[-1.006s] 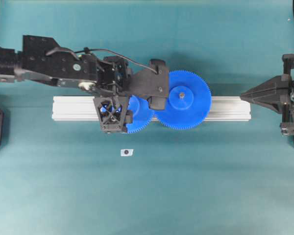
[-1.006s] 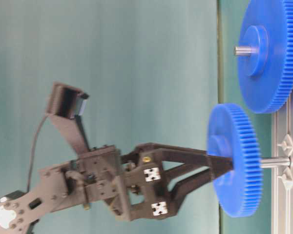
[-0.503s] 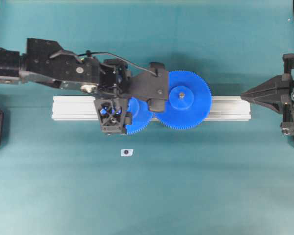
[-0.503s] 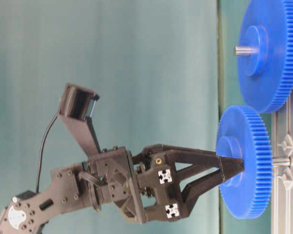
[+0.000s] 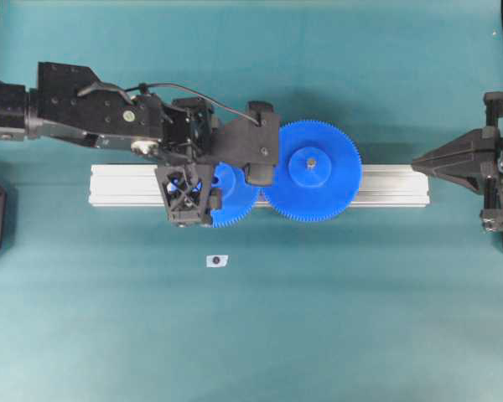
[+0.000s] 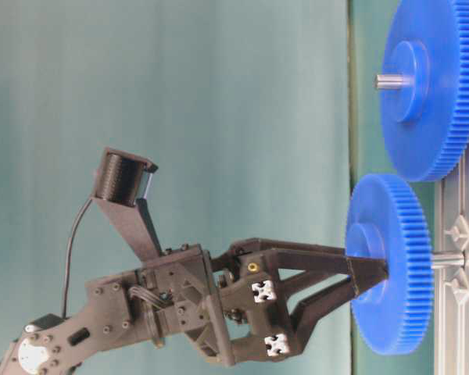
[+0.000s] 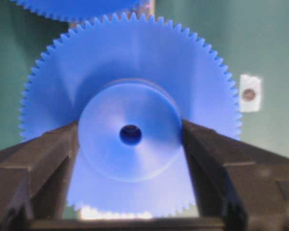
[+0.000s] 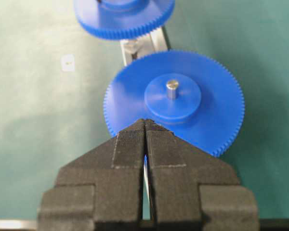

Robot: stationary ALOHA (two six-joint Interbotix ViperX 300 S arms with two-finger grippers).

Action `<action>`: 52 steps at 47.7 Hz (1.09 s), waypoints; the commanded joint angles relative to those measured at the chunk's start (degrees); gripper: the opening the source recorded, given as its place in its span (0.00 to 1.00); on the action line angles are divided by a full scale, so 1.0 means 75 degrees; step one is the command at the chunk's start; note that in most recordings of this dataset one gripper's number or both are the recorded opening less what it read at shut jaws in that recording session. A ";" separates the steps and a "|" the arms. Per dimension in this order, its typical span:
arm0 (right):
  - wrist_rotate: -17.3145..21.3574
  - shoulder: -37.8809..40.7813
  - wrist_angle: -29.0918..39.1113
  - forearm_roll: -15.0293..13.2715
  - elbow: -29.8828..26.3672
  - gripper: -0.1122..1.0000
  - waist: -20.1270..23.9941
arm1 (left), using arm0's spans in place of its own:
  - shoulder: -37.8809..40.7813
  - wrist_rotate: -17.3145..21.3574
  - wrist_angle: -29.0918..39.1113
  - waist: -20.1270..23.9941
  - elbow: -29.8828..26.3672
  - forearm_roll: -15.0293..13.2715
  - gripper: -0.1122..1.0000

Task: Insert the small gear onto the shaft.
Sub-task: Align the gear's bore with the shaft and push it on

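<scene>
Small gear (image 6: 388, 263), blue w/ fine teeth, sits held by its raised hub betw. the two fingers (image 7: 48, 159) of the left claw (image 6: 367, 275). In the table-level view the gear's centre lines up w/ the shaft (image 6: 447, 259), a short silvery stub sticking out of the aluminium rail (image 5: 126, 184); part of the stub shows betw. gear and rail, so gear stands a little off the rail. Whether the stub has entered the bore can't be told. Left wrist view: hub centre hole looks dark, fingers press the hub on both sides.

No containers in view; the rail is the only carrier. It lies across the teal desk (image 5: 318, 318) & also bears the larger gear (image 5: 312, 171), seated on its own grey pin. Teeth of the two gears are just beside each other, overlapping in the overhead view.

Left arm (image 5: 75, 113) reaches in from the left of the overhead view, wrist bent, claw pointing down at the rail. Right claw (image 8: 145, 126) is closed on nothing, fingers pressed together, parked well apart at the far right end of the rail, aimed along it toward the larger gear.

Small white tag (image 5: 216, 260) w/ black dot lies on the desk near the small gear.
</scene>
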 commanded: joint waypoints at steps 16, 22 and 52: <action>0.0070 0.0035 -0.0035 0.0012 -0.0070 0.11 -0.0023 | -0.0129 0.0012 0.0047 0.0059 -0.0105 0.0047 0.73; 0.0070 0.0035 -0.0035 0.0012 -0.0070 0.11 -0.0012 | -0.0164 0.0023 0.0047 0.0059 -0.0223 0.0035 0.73; 0.0070 0.0035 -0.0035 0.0012 -0.0047 0.11 -0.0023 | -0.0117 0.0035 0.0059 0.0023 -0.0305 0.0035 0.73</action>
